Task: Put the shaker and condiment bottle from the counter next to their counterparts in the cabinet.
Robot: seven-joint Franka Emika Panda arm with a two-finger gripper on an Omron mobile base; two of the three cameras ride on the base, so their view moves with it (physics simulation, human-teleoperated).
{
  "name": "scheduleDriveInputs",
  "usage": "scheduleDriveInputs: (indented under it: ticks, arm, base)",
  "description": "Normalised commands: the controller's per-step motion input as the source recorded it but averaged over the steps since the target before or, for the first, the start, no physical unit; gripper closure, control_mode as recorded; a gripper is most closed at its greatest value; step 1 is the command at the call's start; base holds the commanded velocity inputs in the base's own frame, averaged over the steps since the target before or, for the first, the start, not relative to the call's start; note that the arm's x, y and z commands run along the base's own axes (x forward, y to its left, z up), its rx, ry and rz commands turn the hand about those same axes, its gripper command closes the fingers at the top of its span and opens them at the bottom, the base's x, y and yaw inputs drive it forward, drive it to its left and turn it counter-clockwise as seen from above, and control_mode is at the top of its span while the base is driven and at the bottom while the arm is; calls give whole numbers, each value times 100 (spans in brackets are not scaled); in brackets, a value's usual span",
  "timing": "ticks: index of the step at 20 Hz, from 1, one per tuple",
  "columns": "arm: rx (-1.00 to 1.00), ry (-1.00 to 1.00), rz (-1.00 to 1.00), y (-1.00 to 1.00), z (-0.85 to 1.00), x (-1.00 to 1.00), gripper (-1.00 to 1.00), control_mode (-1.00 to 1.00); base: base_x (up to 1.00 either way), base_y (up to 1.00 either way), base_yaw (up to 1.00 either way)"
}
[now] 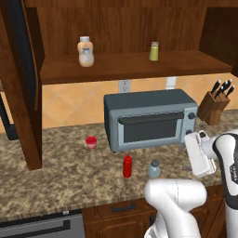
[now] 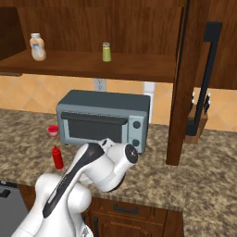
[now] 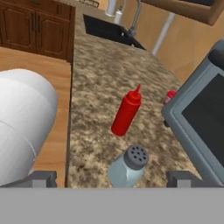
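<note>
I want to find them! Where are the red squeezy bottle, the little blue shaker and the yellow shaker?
condiment bottle [image 1: 127, 167], left base view, its body.
shaker [image 3: 127, 167], hand view, its glass body.
yellow-green shaker [image 1: 154, 52], left base view, its body.

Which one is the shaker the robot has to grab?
Find the grey toaster oven on the speckled granite counter. In front of it stand two small things: the pale blue-grey shaker has a dark holed cap, unlike the slim red squeeze bottle beside it.

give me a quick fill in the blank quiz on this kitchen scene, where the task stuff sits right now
1. The condiment bottle stands on the ____.
2. The shaker on the counter stands beside the ____ bottle.
3. The yellow-green shaker stands on the cabinet ____.
4. The toaster oven door is ____.

Missing words: counter; red; shelf; shut
</note>
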Motion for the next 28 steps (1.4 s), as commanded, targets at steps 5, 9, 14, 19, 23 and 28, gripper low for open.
scheduleDriveInputs:
  ticks: [5, 9, 14, 19, 23, 28]
  arm:
    - [0, 9, 0, 2, -12, 19, -100, -100]
    - [0, 10, 0, 0, -20, 22, -100, -100]
    - [0, 2, 2, 0, -22, 12, -100, -100]
    - [0, 4, 4, 0, -27, 29, -100, -100]
    - [1, 4, 3, 0, -20, 38, -100, -100]
    - [10, 6, 8, 0, -20, 25, -100, -100]
  base:
    - [0, 0, 0]
    - [0, 0, 0]
    - [0, 0, 0]
    - [0, 0, 0]
    - [0, 0, 0]
    - [0, 0, 0]
